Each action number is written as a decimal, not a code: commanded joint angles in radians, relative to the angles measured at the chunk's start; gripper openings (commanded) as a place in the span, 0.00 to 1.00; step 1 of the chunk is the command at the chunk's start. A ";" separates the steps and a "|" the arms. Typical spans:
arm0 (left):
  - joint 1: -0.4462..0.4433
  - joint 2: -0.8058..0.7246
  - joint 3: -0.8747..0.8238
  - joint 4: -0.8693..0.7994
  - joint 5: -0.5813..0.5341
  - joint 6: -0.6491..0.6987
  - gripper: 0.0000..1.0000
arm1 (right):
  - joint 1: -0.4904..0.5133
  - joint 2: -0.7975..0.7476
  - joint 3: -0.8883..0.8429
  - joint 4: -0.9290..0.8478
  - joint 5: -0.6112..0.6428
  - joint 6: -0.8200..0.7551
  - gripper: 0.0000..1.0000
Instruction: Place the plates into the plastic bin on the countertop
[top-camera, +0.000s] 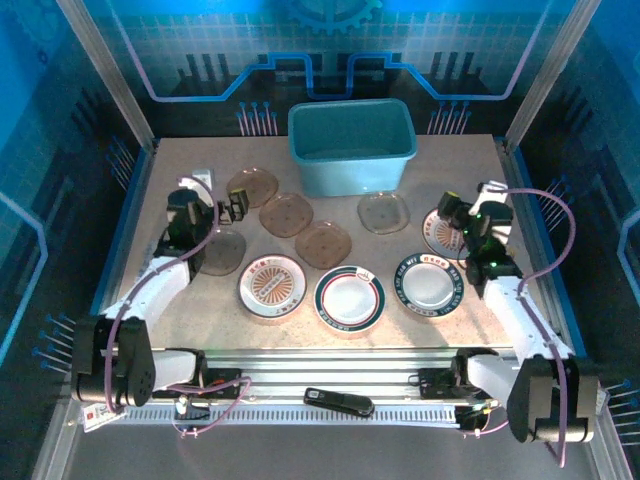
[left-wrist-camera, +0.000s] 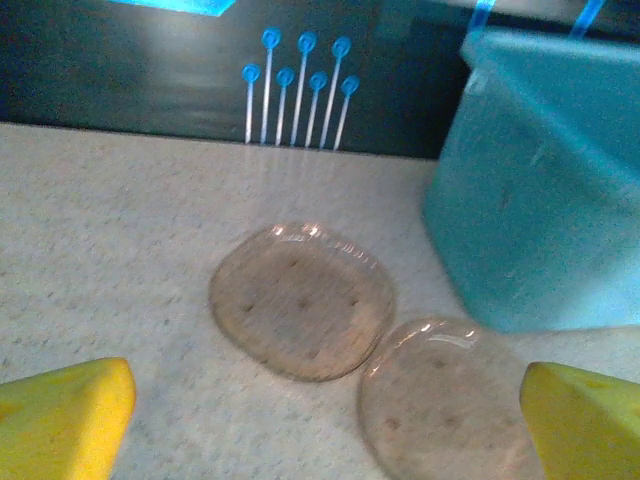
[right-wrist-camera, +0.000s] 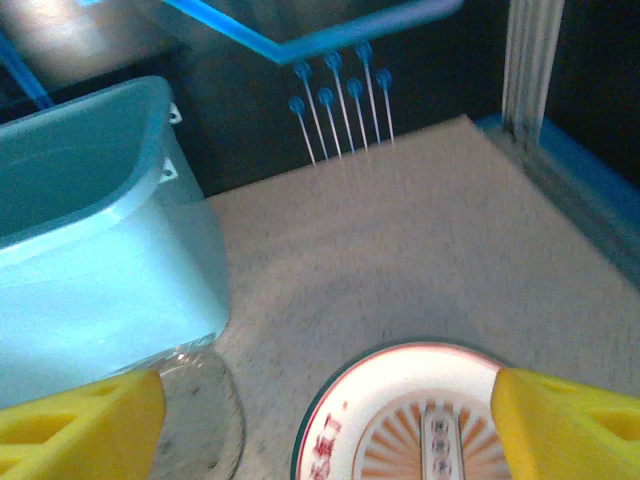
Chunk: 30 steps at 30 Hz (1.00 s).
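Pick-up step, I judge: left tool (left-wrist-camera: 320, 410) gapes over brown plates (left-wrist-camera: 300, 300), right tool (right-wrist-camera: 325, 420) hovers released over a red-rimmed plate (right-wrist-camera: 425, 425), whose rim needs pinching next

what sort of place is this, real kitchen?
Probably a lab robot cell, not a kitchen: aluminium frame with printed circuit-pattern walls, two arms bolted to the table edge, plates laid out beside a bin.
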 joint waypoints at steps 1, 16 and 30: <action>-0.012 -0.015 0.105 -0.241 0.090 -0.094 0.99 | -0.101 0.026 0.066 -0.433 -0.210 0.240 0.83; -0.092 0.082 0.362 -0.490 0.138 -0.196 0.99 | -0.311 0.234 0.184 -0.711 -0.319 0.301 0.73; -0.101 0.177 0.456 -0.559 0.129 -0.210 0.99 | -0.323 0.478 0.181 -0.512 -0.314 0.429 0.58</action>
